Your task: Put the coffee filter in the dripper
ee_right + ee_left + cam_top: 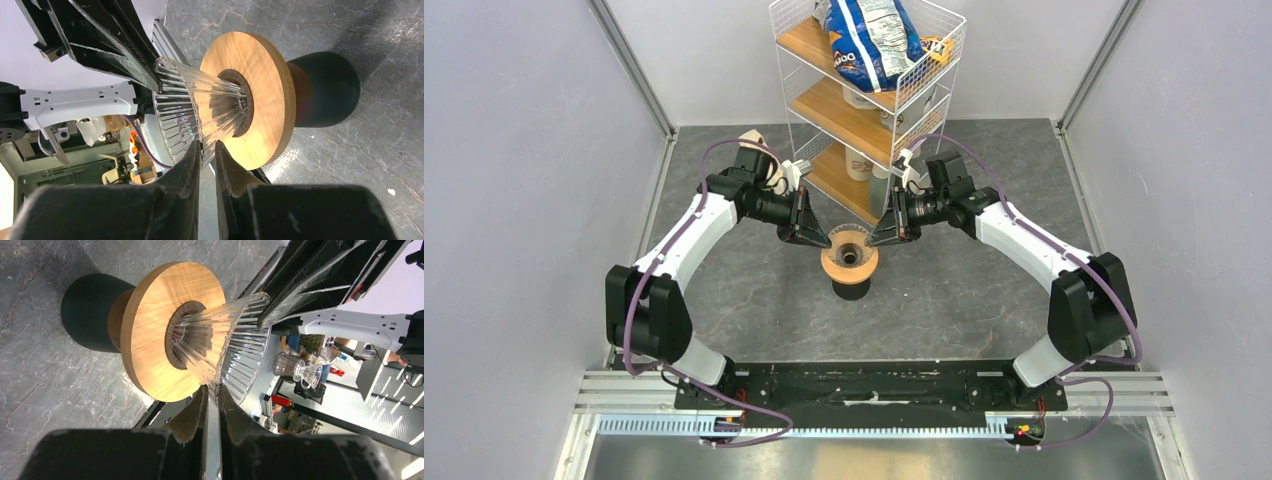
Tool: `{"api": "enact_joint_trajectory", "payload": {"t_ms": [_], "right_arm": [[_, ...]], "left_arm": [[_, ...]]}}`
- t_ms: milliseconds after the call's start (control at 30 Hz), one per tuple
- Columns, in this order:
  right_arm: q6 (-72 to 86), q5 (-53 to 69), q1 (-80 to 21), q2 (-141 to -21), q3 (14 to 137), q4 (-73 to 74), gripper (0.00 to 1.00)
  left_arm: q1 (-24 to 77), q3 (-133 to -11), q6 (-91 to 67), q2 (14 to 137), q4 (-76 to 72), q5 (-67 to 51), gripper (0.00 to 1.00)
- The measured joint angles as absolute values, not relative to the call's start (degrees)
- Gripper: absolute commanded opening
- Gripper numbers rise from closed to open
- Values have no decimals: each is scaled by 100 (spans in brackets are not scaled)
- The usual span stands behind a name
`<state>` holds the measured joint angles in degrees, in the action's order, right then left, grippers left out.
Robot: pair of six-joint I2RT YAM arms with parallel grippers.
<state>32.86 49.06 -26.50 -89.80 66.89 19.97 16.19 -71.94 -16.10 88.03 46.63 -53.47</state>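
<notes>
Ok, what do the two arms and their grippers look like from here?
The left arm and right arm have white links, black joints and purple cables looped alongside. The left gripper and right gripper are black with tapering, scuffed fingers.

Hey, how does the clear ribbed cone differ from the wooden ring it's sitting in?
The clear ribbed cone is see-through and fluted; the wooden ring is opaque tan. The cone flares to a wide rim; the ring is a flat disc. The left tool and right tool each pinch the cone's rim; neither touches the ring. Both are round and share one centre.
</notes>
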Motion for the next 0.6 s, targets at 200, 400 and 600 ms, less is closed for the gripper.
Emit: {"api": "enact_joint_trajectory", "payload": {"t_ms": [200,400,600], "right_arm": [[3315,4821,-2637,-9080,6744,2040,14],[3321,4823,-2633,-9094,6766,2071,14],[3321,4821,-2633,-9094,6772,2075,19]], "left_arm": [[1594,-7199,-1621,8947,4628,-5360,10],[1584,-7199,-1619,8962,4635,-5393,10],[1581,-7203,-1619,8962,4637,-5393,14]]}}
